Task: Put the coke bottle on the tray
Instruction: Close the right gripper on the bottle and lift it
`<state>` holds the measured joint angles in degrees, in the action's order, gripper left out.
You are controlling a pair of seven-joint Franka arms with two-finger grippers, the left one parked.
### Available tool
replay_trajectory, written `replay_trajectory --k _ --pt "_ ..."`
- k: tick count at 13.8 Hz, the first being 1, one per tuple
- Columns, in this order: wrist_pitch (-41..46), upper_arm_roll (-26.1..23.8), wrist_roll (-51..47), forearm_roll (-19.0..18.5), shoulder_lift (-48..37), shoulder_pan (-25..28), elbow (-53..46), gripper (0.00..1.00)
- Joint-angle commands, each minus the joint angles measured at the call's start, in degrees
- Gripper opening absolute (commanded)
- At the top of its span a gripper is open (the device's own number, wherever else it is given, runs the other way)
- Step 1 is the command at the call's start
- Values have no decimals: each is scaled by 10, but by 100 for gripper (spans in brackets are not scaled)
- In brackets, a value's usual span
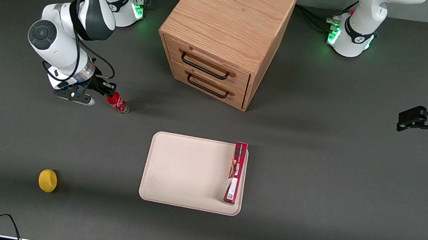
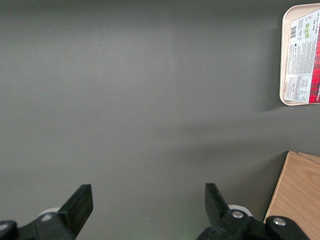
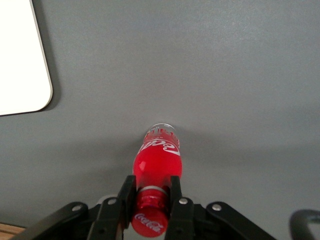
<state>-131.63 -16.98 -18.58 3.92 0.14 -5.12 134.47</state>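
The coke bottle (image 1: 118, 103) is a small red bottle with white lettering and a clear base. It stands upright on the grey table toward the working arm's end. My gripper (image 1: 109, 91) is shut on the bottle's neck just under the red cap, as the right wrist view shows (image 3: 150, 192); the bottle (image 3: 156, 160) points away from the camera with its base near the table. The cream-beige tray (image 1: 184, 171) lies nearer to the front camera than the bottle, toward the table's middle; a corner of it shows in the right wrist view (image 3: 22, 60).
A long flat red box (image 1: 235, 173) lies on the tray along its edge toward the parked arm. A wooden two-drawer cabinet (image 1: 228, 32) stands farther from the front camera than the tray. A yellow round object (image 1: 47, 180) lies near the table's front.
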Motion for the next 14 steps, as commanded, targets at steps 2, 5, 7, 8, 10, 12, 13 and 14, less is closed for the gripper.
replay_trajectory --k 2,5,7,8,10,12,13,14 --pt "155 -2 -5 -9 -28 -3 -114 0" --pt "302 -1 -8 -8 -19 -2 -275 0" --pt "383 -2 -14 -8 29 1 -411 0" --pt "427 -4 -18 -8 70 4 -493 0" --pt "503 -20 -64 -9 175 12 -644 0" --pt "515 -51 -159 -31 264 33 -748 0" --pt "509 -73 -210 -48 306 42 -785 0" --pt "498 -90 -264 -71 345 53 -813 0"
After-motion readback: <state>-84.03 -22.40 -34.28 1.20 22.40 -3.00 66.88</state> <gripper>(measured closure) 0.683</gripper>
